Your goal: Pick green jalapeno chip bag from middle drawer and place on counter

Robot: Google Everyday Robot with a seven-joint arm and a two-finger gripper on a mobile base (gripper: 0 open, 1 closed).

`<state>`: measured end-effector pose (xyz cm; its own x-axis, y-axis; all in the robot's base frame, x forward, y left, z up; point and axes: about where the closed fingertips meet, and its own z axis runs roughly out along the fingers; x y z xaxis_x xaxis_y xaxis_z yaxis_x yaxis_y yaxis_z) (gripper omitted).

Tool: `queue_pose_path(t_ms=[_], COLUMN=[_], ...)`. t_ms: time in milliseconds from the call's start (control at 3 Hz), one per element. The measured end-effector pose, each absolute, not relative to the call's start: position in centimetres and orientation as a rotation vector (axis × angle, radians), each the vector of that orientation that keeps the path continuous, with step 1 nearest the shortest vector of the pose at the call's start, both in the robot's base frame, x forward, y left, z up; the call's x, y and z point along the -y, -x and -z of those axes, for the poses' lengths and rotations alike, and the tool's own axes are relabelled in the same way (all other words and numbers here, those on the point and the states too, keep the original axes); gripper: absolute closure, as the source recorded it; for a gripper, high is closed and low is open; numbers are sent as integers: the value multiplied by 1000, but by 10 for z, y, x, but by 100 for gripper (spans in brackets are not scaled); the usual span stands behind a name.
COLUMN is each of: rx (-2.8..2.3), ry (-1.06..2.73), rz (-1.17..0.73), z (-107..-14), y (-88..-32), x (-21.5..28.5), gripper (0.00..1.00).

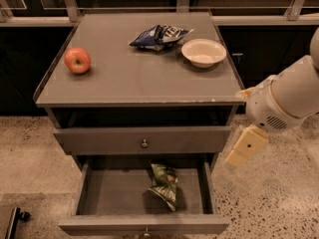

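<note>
The green jalapeno chip bag (pixel 164 184) lies crumpled on the floor of the open middle drawer (pixel 109 193), right of its centre. The drawer is pulled out at the bottom of the cabinet. The grey counter (pixel 134 76) is the cabinet top above it. My gripper (pixel 242 147) hangs from the white arm (pixel 284 101) at the cabinet's right side, level with the closed drawer front. It is above and to the right of the bag, outside the drawer, and holds nothing that I can see.
On the counter are a red apple (pixel 77 60) at the left, a dark blue chip bag (pixel 159 35) at the back and a white bowl (pixel 203 52) at the right. A closed knobbed drawer front (pixel 144 139) sits above the open drawer. Speckled floor surrounds the cabinet.
</note>
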<state>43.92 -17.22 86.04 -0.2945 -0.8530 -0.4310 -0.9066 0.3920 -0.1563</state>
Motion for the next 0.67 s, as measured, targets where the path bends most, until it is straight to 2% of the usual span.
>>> queue_pose_path(t_ms=[667], rx=[-2288], ry=[1317], rz=[-325], z=[-751], y=[-416], x=[128], gripper=[0])
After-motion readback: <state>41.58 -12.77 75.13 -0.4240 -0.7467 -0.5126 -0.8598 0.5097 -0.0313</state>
